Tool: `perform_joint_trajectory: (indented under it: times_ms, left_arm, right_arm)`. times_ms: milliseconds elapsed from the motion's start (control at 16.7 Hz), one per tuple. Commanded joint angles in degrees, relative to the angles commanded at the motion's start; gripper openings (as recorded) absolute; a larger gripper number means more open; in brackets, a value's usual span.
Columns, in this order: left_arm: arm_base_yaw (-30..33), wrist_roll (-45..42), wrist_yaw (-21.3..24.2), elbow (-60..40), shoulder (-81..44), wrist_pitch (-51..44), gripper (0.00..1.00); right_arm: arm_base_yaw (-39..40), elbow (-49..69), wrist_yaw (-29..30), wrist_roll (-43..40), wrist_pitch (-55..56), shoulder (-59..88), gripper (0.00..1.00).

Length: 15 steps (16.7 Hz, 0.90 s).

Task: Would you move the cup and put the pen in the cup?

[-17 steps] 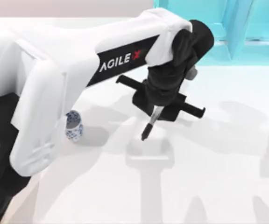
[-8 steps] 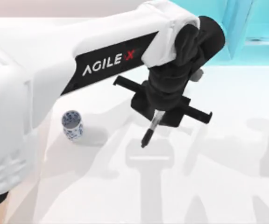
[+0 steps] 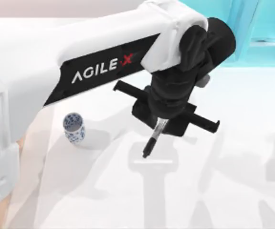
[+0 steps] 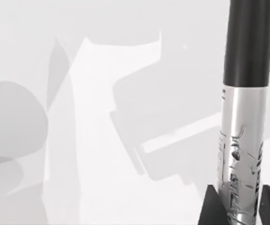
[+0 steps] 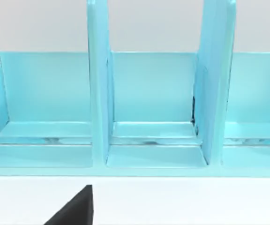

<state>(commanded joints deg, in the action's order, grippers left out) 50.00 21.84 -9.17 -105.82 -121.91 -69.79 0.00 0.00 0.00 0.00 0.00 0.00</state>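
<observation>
The pen (image 3: pixel 152 139) hung cap-down in the centre of the top view, tilted toward lower left, its upper barrel clamped between the closed fingers of the left gripper (image 3: pixel 160 121) and its tip clear of the white table (image 3: pixel 223 191). In the left wrist view, the pen (image 4: pixel 243 117) stood at the frame's right, silver barrel gripped between the dark fingertips (image 4: pixel 212 208) at the lower edge. The cup (image 3: pixel 74 128) stood upright at the left of the top view, well apart from the pen. The right wrist view faced a turquoise shelf (image 5: pixel 149 108) with upright dividers; whether the right gripper was open could not be told.
</observation>
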Motion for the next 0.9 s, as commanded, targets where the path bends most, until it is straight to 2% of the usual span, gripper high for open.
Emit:
perform_joint_trajectory:
  times_ms: [240,420,660,900]
  left_arm:
    - [-0.57,-0.69,-0.03,1.04,0.52,1.79,0.00]
    - [-1.75,-2.70,-0.14,6.17,3.42,8.40,0.00]
    - [-4.90,-6.65,0.00,18.49,9.91,23.96,0.00]
    - [-9.14,-11.12,0.46,34.81,18.54,45.01,0.00]
  right_arm:
    - [0.00,0.00,0.00,0.00,0.00,0.00,1.00]
    - [0.00,0.00,0.00,0.00,0.00,0.00,1.00]
    - [0.00,0.00,0.00,0.00,0.00,0.00,1.00]
    - [0.00,0.00,0.00,0.00,0.00,0.00,1.00]
